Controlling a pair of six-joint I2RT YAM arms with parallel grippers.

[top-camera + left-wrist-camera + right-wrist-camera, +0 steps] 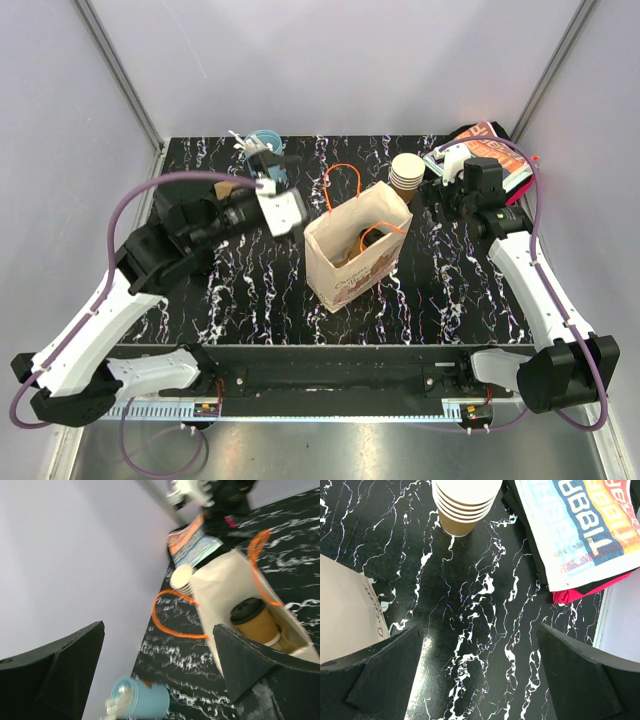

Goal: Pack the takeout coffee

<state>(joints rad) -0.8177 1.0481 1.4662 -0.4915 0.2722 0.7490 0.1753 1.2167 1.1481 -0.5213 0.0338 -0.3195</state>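
The takeout coffee [252, 617], a brown cup with a black lid, stands inside the open brown paper bag [350, 270] with orange handles at the table's middle. In the top view the cup's black lid and part of its brown side show in the bag's mouth. My left gripper [292, 195] hangs just left of the bag, open and empty; in its wrist view [159, 627] the bag's edge [220, 585] lies by the right finger. My right gripper [440, 180] is open over bare table [480, 630], right of the bag, near a stack of cups.
A stack of nested brown cups [407, 172] [465, 505] stands behind the bag's right corner. A light-blue cup with white utensils [265, 145] [142, 700] is at the back left. Printed packets over red and black cloth [490, 150] [580, 525] lie at the back right. Walls enclose three sides.
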